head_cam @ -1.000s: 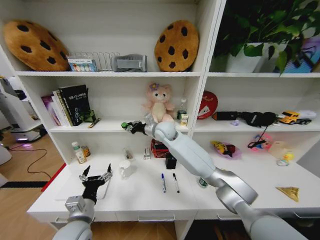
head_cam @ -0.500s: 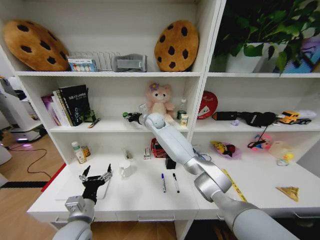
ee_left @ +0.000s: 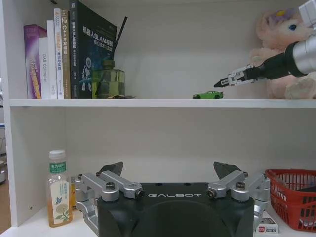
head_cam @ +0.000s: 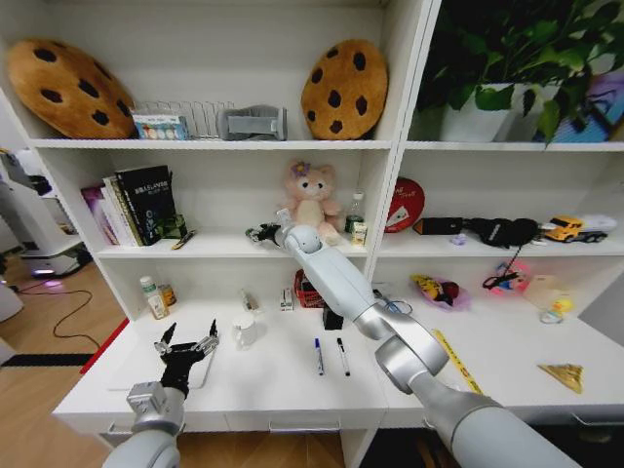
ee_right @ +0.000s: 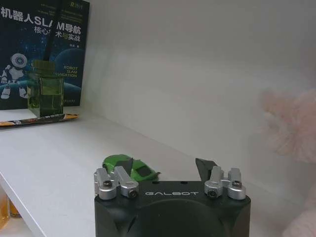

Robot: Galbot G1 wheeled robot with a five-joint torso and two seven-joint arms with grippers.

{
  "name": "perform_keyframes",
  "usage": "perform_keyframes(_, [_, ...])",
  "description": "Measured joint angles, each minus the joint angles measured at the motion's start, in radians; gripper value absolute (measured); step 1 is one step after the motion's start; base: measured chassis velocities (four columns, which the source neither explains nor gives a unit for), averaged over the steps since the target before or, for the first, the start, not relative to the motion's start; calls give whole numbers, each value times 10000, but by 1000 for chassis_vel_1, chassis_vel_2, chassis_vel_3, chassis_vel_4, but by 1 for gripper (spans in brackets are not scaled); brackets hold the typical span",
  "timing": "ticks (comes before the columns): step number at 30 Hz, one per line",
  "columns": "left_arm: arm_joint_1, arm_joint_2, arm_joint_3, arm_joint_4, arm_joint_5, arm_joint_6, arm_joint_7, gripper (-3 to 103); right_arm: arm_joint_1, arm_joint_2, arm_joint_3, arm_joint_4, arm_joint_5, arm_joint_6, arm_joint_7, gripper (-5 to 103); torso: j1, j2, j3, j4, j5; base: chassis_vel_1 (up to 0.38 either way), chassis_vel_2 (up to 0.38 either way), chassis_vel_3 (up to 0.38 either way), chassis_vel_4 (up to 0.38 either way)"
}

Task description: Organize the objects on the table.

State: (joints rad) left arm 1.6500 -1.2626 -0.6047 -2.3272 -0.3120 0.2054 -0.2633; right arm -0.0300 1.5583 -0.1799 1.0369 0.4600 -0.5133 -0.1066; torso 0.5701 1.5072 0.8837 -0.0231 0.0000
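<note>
Green toy car (ee_right: 129,167) set on shelf (ee_right: 59,158), right pincer (ee_right: 165,170) spread just behind it. Left pincer (ee_left: 168,174) spread, idle above tabletop (head_cam: 273,380); pens (head_cam: 331,357) left unsorted.

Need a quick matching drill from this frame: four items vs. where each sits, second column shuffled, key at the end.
Items:
1. tiny green toy car
2. two dark pens
3. white-capped bottle with yellow liquid
4. red mesh basket

Places:
A. on the white desk top, in front of the right arm
B. on the middle shelf, just ahead of the open right gripper
C. desk's back left corner, beside the shelf wall
D. at the back of the desk, below the pink plush bear

Pairs: 1-B, 2-A, 3-C, 4-D

The left gripper hovers open over the desk's left end.
</note>
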Motion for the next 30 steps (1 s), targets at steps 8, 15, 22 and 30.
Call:
perform_keyframes(8, [0,0,0,0,0,-1,0,100,-777,-1514,-926,4164,1919,-1137,2977,99,-2,1,-2,-3,2,0,0,0,0])
perform_keyframes(15, [0,0,0,1,0,-1,-3,100,-1521,-2282,-1466,6996,4868,-1695,6907,100,-3,1,-3,2,0,0,0,0,0])
perform_keyframes(22, [0,0,-3,0,0,-1,-3,100,-2442,-3039,-1299,8269,6006,-1700,8630,100,-3,2,-2,2,0,0,0,0,0])
perform_keyframes(30, [0,1,-1,-1,0,-2,-2,100,-5249,-5589,248,10360,6888,-1684,9198,100,-2,3,-2,-7,1,0,0,0,0])
